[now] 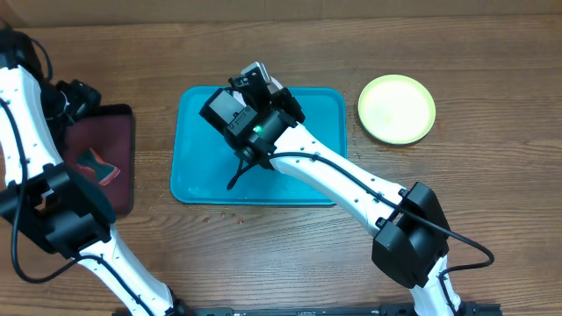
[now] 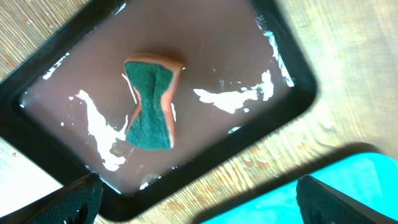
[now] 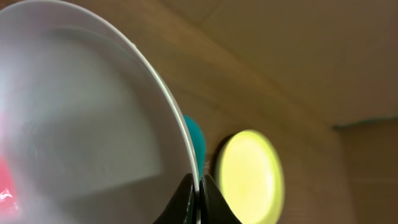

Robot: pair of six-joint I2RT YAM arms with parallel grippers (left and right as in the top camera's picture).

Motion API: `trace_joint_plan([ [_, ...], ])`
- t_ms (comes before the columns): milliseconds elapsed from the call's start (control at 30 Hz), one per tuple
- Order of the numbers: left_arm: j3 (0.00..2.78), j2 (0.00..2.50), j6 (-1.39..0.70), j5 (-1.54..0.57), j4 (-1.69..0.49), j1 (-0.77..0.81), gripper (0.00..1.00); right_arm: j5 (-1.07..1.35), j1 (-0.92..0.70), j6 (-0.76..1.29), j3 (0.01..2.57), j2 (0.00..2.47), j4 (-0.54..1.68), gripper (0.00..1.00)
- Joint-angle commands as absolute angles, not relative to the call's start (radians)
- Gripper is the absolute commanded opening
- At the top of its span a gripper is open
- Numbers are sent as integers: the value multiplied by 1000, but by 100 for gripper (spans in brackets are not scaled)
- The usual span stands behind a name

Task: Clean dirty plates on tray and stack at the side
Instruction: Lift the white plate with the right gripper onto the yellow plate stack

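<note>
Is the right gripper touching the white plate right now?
Touching. The right wrist view shows the right gripper with both fingertips pinched onto the thin rim of the white plate, with no gap on either side.

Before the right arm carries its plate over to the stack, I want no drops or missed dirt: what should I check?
1. Grip: right gripper shut on white plate rim: ok.
2. White plate clean: not ok, a red patch shows.
3. Top of yellow-green plate free for stacking: ok.
4. The sponge lying in maroon tray, left gripper open: ok.
5. Anything left on teal tray: cannot tell, arm hides its middle.
</note>
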State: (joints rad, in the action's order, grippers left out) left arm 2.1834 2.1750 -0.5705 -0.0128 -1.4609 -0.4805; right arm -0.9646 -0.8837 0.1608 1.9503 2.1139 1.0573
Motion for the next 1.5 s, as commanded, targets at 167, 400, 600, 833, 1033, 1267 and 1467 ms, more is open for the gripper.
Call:
trace_joint_plan([
  [167, 2195, 2154, -576, -60, -1461, -483, 100, -1208, -932, -142, 1984, 2085, 999, 4],
  [400, 2195, 2154, -576, -60, -1461, -483, 100, -1386, -965, -438, 1984, 2085, 847, 4],
  [600, 2195, 2154, -576, -60, -1461, -483, 100, -1421, -982, -500, 1984, 2085, 793, 4],
  [833, 2195, 2154, -576, -60, -1461, -483, 100, -1351, -970, -446, 1984, 2085, 795, 4],
  [1033, 2195, 2154, -576, -60, -1461, -483, 100, -709, -793, -250, 1975, 2086, 858, 4],
  [1267, 2195, 2154, -576, -60, -1461, -483, 100, -25, -354, 57, 1976, 2086, 1027, 4],
  [1467, 2195, 2154, -576, -60, -1461, -483, 100, 439, 30, 60, 1976, 2086, 1108, 4],
])
